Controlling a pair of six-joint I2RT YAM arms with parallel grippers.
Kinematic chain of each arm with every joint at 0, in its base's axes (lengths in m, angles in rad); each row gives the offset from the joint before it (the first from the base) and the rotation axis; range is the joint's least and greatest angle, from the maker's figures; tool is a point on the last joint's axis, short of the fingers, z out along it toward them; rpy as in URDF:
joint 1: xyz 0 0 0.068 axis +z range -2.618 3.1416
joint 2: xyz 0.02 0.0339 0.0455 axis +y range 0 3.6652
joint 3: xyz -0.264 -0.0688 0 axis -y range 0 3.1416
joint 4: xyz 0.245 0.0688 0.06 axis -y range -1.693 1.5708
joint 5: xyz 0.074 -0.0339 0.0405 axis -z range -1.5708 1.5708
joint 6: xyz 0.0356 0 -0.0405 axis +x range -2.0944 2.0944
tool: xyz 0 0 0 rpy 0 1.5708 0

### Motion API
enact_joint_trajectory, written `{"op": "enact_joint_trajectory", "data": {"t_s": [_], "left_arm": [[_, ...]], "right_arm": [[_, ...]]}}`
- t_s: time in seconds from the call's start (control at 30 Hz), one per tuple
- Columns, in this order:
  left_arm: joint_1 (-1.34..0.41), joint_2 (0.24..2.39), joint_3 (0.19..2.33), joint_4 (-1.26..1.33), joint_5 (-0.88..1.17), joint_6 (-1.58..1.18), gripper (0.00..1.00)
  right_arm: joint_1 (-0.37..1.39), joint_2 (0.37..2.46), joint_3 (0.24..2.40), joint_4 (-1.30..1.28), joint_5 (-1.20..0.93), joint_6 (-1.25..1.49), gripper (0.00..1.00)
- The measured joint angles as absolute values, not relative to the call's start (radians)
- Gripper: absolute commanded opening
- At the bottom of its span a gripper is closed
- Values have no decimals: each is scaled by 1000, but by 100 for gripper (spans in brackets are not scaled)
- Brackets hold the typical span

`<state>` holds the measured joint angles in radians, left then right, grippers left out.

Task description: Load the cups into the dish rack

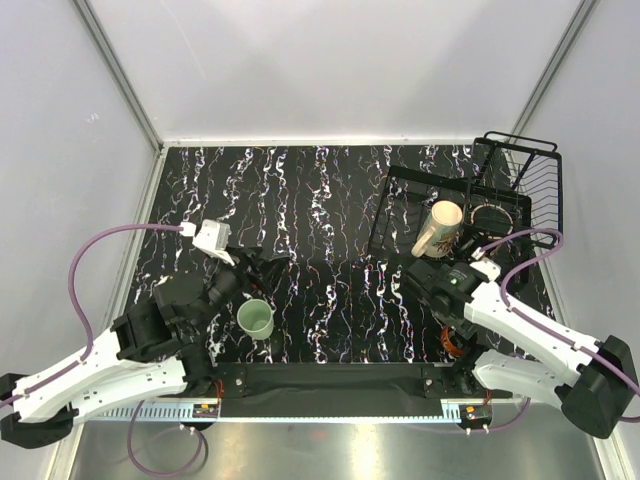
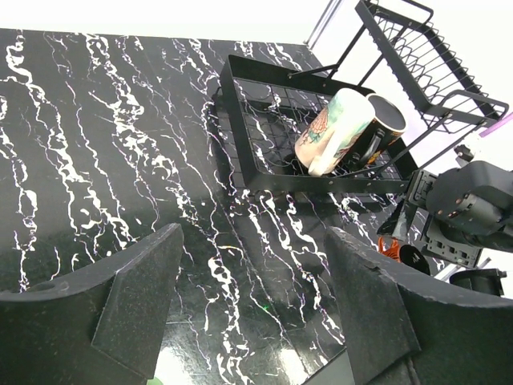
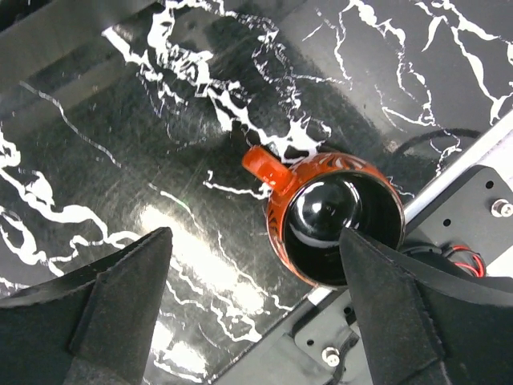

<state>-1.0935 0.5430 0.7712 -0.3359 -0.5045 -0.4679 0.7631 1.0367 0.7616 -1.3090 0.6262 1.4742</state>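
Observation:
The black wire dish rack [image 1: 392,178] stands at the far right; it also shows in the left wrist view [image 2: 229,120]. A cream cup with a print [image 1: 437,228] [image 2: 330,128] lies tilted in its basket, with a black cup [image 1: 487,215] [image 2: 387,122] beside it. A mint-green cup [image 1: 255,318] stands upright near the front left. My left gripper [image 1: 266,268] [image 2: 252,309] is open and empty above the table, just behind the green cup. A glossy red cup [image 3: 333,216] [image 1: 452,341] stands upright under my right arm. My right gripper [image 1: 437,292] [image 3: 256,309] is open above it, the cup by its right finger.
The rack's taller slotted section [image 1: 535,180] rises at the far right edge. A black rail [image 1: 330,378] runs along the table's front edge, close to the red cup. White walls enclose the table. The right arm [image 2: 469,200] shows in the left wrist view.

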Motion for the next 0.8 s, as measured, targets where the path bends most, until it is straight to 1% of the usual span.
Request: {"op": "enact_joint_trajectory", "data": {"t_s": [0.03, 0.13, 0.3, 0.6, 0.8], "left_arm": [[-1093, 543, 771, -335, -503, -467, 77], [-1093, 543, 770, -336, -501, -466, 77], [-1093, 543, 759, -330, -501, -463, 78], [-1093, 532, 758, -328, -498, -460, 78], [-1093, 524, 754, -329, -498, -460, 78]], "right_arm": [[763, 1035, 758, -1309, 632, 1483, 83], [763, 1022, 748, -1298, 642, 1505, 78], [763, 1008, 699, -1227, 643, 1539, 77], [763, 1071, 694, -1217, 641, 1605, 71], [763, 1124, 694, -1217, 628, 1652, 69]]}}
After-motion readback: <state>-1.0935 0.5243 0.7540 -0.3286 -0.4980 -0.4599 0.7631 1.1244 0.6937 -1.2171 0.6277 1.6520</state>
